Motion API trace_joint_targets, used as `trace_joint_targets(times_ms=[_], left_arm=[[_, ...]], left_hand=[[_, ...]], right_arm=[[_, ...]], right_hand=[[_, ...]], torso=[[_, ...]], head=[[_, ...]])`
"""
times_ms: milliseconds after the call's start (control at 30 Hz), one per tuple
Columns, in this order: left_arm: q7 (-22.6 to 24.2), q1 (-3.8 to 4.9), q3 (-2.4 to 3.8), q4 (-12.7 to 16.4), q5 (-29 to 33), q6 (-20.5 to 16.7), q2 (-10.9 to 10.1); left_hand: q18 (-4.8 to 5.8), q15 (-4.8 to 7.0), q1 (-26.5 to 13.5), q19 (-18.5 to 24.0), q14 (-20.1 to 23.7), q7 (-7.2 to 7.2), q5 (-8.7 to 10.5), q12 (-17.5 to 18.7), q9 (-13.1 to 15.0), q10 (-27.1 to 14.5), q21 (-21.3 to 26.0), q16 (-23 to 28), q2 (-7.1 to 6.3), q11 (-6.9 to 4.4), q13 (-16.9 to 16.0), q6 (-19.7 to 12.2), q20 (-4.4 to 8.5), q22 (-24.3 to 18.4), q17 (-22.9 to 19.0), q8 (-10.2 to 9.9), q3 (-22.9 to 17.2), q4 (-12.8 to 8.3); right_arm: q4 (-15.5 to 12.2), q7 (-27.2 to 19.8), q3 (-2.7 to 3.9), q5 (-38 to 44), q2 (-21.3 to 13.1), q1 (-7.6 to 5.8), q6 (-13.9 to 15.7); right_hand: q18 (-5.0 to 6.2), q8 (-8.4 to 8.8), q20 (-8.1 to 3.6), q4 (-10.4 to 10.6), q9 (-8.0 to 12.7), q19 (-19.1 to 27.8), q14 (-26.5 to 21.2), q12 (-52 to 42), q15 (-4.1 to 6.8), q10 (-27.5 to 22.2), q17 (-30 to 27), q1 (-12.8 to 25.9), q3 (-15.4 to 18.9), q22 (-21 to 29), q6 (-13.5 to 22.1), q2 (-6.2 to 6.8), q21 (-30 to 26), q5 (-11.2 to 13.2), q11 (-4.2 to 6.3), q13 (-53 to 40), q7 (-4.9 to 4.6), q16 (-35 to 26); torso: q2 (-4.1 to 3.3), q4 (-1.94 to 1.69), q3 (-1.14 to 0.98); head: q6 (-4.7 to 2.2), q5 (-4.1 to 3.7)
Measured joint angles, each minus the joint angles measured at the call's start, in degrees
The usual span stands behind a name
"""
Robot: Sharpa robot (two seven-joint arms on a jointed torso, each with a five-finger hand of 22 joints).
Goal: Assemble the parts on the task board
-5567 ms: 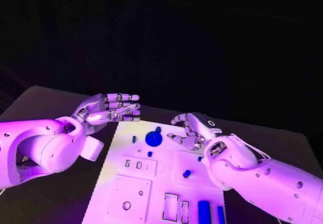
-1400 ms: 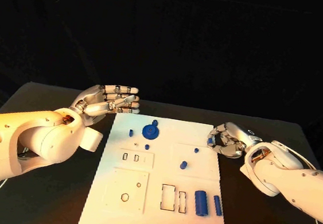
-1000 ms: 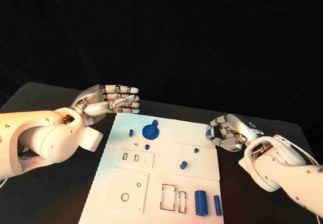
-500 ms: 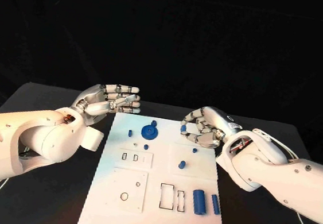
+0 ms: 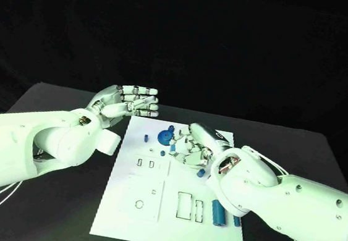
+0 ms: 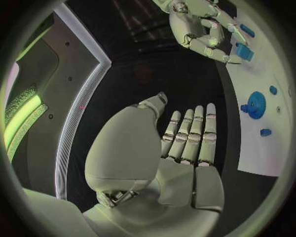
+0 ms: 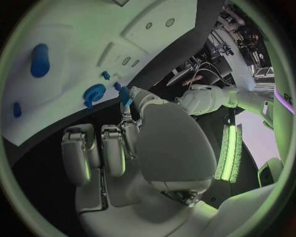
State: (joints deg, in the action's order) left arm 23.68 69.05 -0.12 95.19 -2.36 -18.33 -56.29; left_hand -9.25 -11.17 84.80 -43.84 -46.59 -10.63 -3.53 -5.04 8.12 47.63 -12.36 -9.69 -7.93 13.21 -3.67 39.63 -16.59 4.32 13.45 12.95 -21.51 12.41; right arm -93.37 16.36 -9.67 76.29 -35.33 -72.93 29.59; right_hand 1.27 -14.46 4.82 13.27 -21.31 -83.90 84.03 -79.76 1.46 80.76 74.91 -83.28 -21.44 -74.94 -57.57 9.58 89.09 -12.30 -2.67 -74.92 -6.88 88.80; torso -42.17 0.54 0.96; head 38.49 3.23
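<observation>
Black table (image 5: 313,156) under a black backdrop, with the white board (image 5: 169,232) running down the middle in the head view. The left hand (image 5: 127,103) hangs off the board's 11 o'clock corner with its fingers stretched out nearly flat, gripping nothing. The right hand (image 5: 192,145) is over the board's far end, just beside the gear (image 5: 166,136) at 11 o'clock; I can't tell from here what its curled fingers enclose. Two cylinders (image 5: 219,214) lie side by side at about 4 o'clock, next to the empty slots. From the left wrist, the left hand's fingers are stretched out flat and together with the thumb apart and nothing in them, and across the table the right hand pinches a small blue block (image 6: 244,52) at its fingertips above the board's edge. From the right wrist, the same block sits between thumb and one finger, the other fingers folded in, with the gear close beneath. I judge the block to be light, rigid plastic, smooth and easy to twist out of so shallow a pinch. I'd hold it by its flat sides, leave the lower end free to enter its seat, and go down gently rather than press.
</observation>
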Motion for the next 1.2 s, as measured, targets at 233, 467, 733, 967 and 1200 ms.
trace_joint_targets(times_ms=[233,467,733,967,1200], left_arm=[[-0.12,0.0,-0.02,0.03,0.1,-0.17,-0.07],[-0.19,0.0,-0.02,0.03,0.16,-0.21,0.06],[-0.3,0.0,-0.02,0.02,0.22,-0.19,0.33],[-0.4,0.0,-0.02,-0.05,0.26,-0.19,0.4],[-0.47,0.0,-0.02,-0.17,0.29,-0.17,0.48]], left_hand=[[0.0,0.0,0.0,0.0,0.0,0.0,0.0,0.0,0.0,0.0,0.0,0.0,0.0,0.0,0.0,0.0,0.0,0.0,0.0,0.0,0.0,0.0],[0.0,0.0,0.0,0.0,0.0,0.0,0.0,0.0,0.0,0.0,0.0,0.0,0.0,0.0,0.0,0.0,0.0,0.0,0.0,0.0,0.0,0.0],[0.0,0.0,0.0,0.0,0.0,0.0,0.0,0.0,0.0,0.0,0.0,0.0,0.0,0.0,0.0,0.0,0.0,0.0,0.0,0.0,0.0,0.0],[0.0,0.0,0.0,0.0,0.0,0.0,0.0,0.0,0.01,0.0,0.0,0.0,0.0,0.0,0.0,0.0,0.0,0.0,0.0,0.0,0.0,0.0],[0.0,0.0,0.0,0.0,0.0,0.0,0.0,0.0,0.01,0.0,0.0,0.0,0.0,0.0,0.0,0.0,0.0,0.0,0.0,0.0,0.0,0.0]], right_arm=[[1.15,3.11,-0.21,3.05,3.08,2.14,-0.16],[3.14,4.9,-0.2,5.3,5.56,3.22,-0.32],[5.04,5.86,-0.21,6.74,7.84,4.56,-0.76],[6.37,6.35,-0.23,8.08,8.52,5.13,-1.29],[7.04,6.61,-0.23,9.12,9.2,5.4,-1.57]], right_hand=[[0.0,-0.29,0.0,0.0,-0.02,0.0,0.0,0.0,0.0,0.0,0.0,0.07,0.0,0.01,0.12,-0.07,0.0,0.03,0.0,0.0,-0.07,0.0],[0.0,-0.3,0.0,0.0,-0.07,0.0,0.0,0.0,0.0,0.0,0.0,0.07,0.0,0.01,0.25,-0.06,0.0,0.03,0.0,0.0,-0.04,0.0],[0.0,-0.27,0.0,0.0,-0.17,0.0,0.0,0.0,0.0,0.21,-0.01,0.08,0.01,0.02,0.11,-0.04,0.0,0.14,0.2,0.01,0.1,0.0],[0.0,-0.61,0.0,0.01,-0.33,0.0,0.0,0.0,-0.01,0.21,0.03,0.37,0.01,0.02,0.1,0.25,0.0,0.15,0.2,0.01,0.11,0.0],[0.0,-0.61,0.01,0.01,-0.33,0.0,0.0,0.0,-0.01,0.21,0.04,0.67,0.01,0.03,0.1,0.55,-0.01,0.21,0.2,0.01,0.11,0.0]], torso=[[-0.07,0.06,-0.09],[-0.09,0.02,-0.12],[-0.12,0.03,-0.13],[-0.09,0.0,-0.12],[-0.04,0.02,-0.1]], head=[[0.51,0.57],[0.92,0.76],[1.35,0.94],[1.66,1.15],[1.81,1.26]])
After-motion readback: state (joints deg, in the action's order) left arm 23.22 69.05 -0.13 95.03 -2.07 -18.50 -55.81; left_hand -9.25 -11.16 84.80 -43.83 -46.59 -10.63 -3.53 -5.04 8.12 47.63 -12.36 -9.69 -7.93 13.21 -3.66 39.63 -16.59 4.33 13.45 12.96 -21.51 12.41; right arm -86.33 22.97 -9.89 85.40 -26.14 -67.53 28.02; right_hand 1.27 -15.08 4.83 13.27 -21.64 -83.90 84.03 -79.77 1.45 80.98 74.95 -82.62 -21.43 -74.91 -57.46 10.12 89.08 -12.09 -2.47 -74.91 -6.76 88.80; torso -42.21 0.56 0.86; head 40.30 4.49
